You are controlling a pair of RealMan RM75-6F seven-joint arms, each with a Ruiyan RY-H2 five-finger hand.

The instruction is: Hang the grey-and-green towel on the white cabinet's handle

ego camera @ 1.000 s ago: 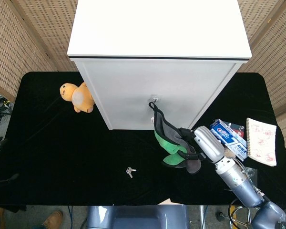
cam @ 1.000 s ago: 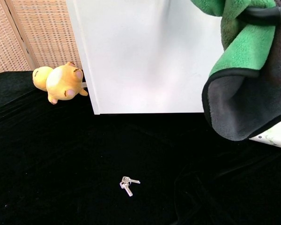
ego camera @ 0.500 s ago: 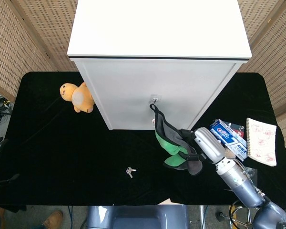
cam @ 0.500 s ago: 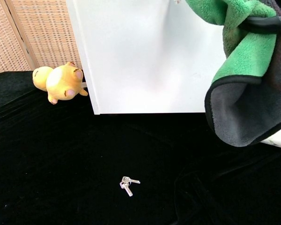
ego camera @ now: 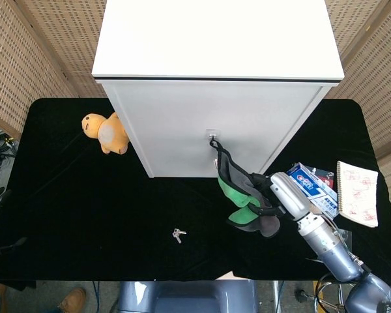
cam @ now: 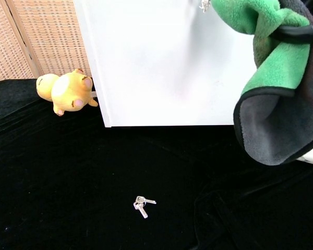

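The white cabinet stands at the back middle of the black table, with a small metal handle on its front; the towel's white tag shows at the top of the chest view. My right hand grips the grey-and-green towel bunched in its fingers, just right of and below the handle. A black loop on the towel's top corner reaches up to the handle. In the chest view the towel hangs in the air, with a dark finger across it. My left hand is at the left edge of the head view.
A yellow plush toy lies against the cabinet's left side. A small bunch of keys lies on the black cloth in front. A toothpaste box and a notepad sit at the right.
My right hand has shifted slightly right and down with the towel. The towel's loop end now sits right at the handle.
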